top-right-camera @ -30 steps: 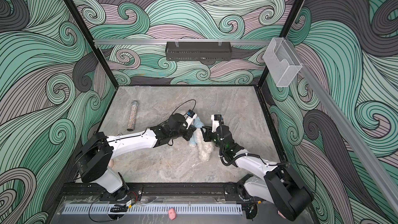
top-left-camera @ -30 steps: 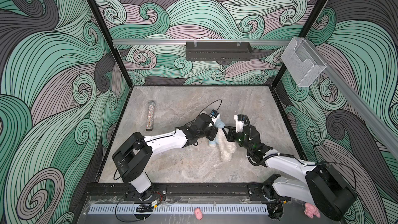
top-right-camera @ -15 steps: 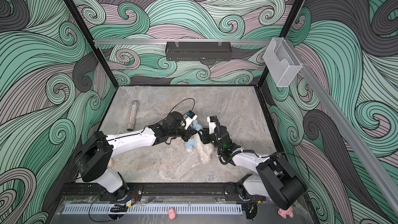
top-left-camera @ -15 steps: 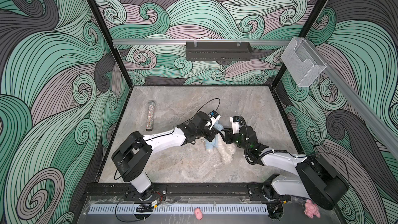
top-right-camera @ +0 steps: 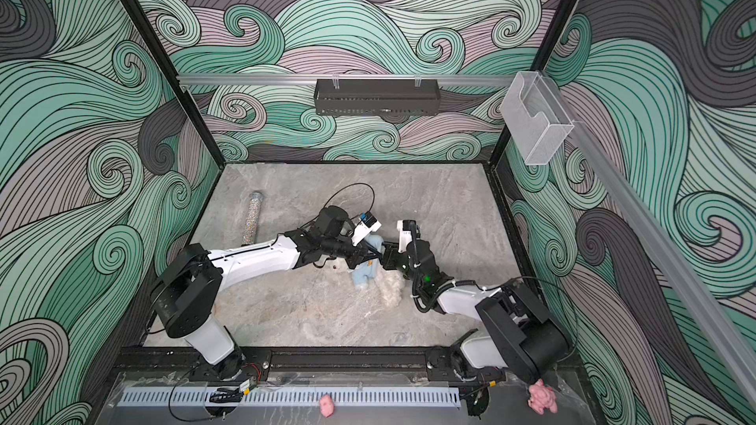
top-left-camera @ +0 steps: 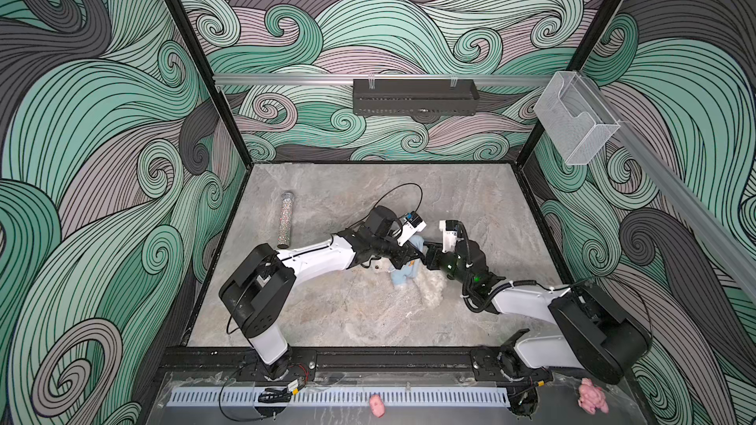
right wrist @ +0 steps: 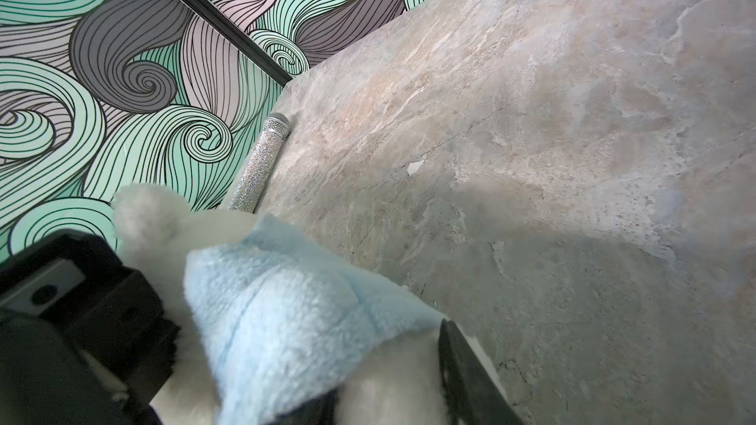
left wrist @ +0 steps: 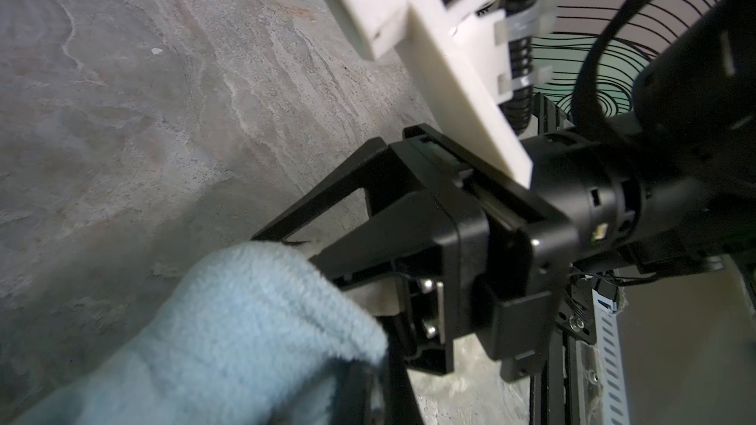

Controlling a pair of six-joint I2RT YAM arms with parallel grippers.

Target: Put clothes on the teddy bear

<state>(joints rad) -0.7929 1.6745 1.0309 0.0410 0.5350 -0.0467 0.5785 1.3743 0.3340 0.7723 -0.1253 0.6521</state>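
In both top views the white teddy bear [top-left-camera: 434, 291] [top-right-camera: 390, 291] lies mid-table, partly under the two grippers. A light blue fleece garment [top-left-camera: 403, 275] [top-right-camera: 363, 275] sits over its upper body. My left gripper [top-left-camera: 414, 256] [top-right-camera: 369, 256] is shut on the garment's edge; the left wrist view shows the blue fleece [left wrist: 229, 341] bunched at its jaws. My right gripper [top-left-camera: 428, 258] [top-right-camera: 384, 258] meets it tip to tip. In the right wrist view its fingers [right wrist: 466, 370] close round a white furry limb [right wrist: 392, 386] beneath the garment's hem [right wrist: 294, 320].
A glittery silver tube [top-left-camera: 285, 220] [right wrist: 262, 161] lies near the left wall. A black tray [top-left-camera: 415, 96] hangs on the back wall and a clear bin [top-left-camera: 574, 124] on the right rail. Two pink plush toys [top-left-camera: 377, 404] [top-left-camera: 591, 396] lie outside the front rail.
My right gripper has hardly moved, still at the bear. The bear and garment have shifted slightly to the front with the left gripper.
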